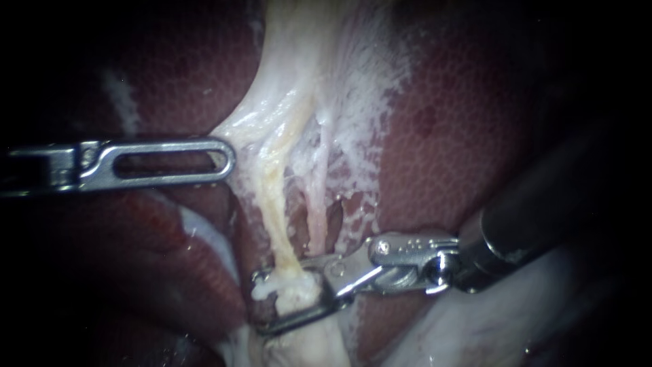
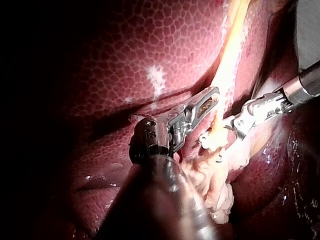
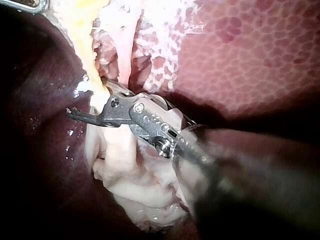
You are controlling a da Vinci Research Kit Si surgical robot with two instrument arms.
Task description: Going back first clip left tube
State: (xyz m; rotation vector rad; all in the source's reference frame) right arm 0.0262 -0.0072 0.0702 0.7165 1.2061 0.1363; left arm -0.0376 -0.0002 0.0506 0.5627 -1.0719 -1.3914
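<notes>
Endoscope view: the right instrument has its jaws spread wide, one above and one below the left tube. There's a clear gap between them and nothing is pinched. A whitish lump sits on the tube just between those jaws. It could be the clip, but I can't say for sure from here.

Over on the other side, the left instrument has its jaws lying together on the edge of the pale tissue, and that sheet is drawn into a corner toward it.

The step in hand looks like the withdrawal. The right instrument should back out along its own shaft line with the jaws held wide until both tips are clear of the tube, so nothing hooks that lump or drags the strand sideways. The left should hold its pull even, with no jerks.

The thinner pinkish right tube runs just beside the left one, so there's little room there. The mottled, wet liver lies all around and close under the lower jaw. It looks soft, so a scraping tip could mark it. Beyond that the scene falls into darkness, and no desk shows.
</notes>
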